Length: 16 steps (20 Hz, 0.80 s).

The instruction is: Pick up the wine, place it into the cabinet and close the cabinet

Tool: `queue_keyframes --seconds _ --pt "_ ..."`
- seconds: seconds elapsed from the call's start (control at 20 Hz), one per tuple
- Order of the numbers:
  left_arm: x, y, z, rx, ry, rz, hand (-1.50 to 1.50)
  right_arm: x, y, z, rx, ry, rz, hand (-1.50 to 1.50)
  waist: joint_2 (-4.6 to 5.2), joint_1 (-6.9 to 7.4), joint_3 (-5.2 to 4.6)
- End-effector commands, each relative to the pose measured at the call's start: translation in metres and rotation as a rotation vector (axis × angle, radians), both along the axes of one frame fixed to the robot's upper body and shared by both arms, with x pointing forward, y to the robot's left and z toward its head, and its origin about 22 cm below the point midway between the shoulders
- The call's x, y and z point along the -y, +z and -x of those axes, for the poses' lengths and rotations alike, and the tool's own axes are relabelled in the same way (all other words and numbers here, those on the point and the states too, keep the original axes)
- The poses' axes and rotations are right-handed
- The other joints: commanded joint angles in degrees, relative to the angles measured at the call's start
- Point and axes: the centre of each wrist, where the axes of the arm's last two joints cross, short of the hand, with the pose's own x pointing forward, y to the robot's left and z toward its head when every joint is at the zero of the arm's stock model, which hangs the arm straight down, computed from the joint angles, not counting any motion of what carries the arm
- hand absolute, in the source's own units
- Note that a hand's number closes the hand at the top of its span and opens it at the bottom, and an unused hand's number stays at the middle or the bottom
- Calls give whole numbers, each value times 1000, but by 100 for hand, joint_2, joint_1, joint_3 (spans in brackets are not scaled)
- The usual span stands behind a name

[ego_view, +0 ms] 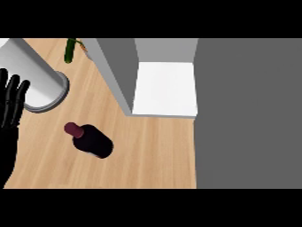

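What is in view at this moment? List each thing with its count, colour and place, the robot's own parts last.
wine bottle: one, dark with a dark red cap, standing on the counter left of centre, cap toward the upper left
cabinet: one, grey walls with a white inside, open, at upper centre, behind the bottle
cylinder: one, white on a grey round base, tall, upper left
green item: one, green, narrow, at the top left edge; what it is cannot be told
counter: one, light wood, across the left and centre
grey surface: one, plain grey, filling the right side
left hand: one, black, open with fingers up, resting at the left edge
right hand: not in view
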Motion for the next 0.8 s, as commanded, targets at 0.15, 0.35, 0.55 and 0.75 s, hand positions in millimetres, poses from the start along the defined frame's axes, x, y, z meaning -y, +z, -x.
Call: queue_keyframes --seconds 0.15,0.35,0.55,0.75 --pt "52 -7 25 -1 156 4 -150 5 -10 15 -13 114 -28 -150 117 -281 -223" --pt "82 -24 15 -161 119 285 -150 -14 -14 25 -170 343 -31 -150 133 -411 -239" --pt "119 -20 30 -167 123 324 -150 -19 11 51 -176 370 -12 -150 115 -349 -237" --pt "156 -12 29 -140 121 330 -150 -15 28 64 -182 373 -3 -150 125 -345 -235"
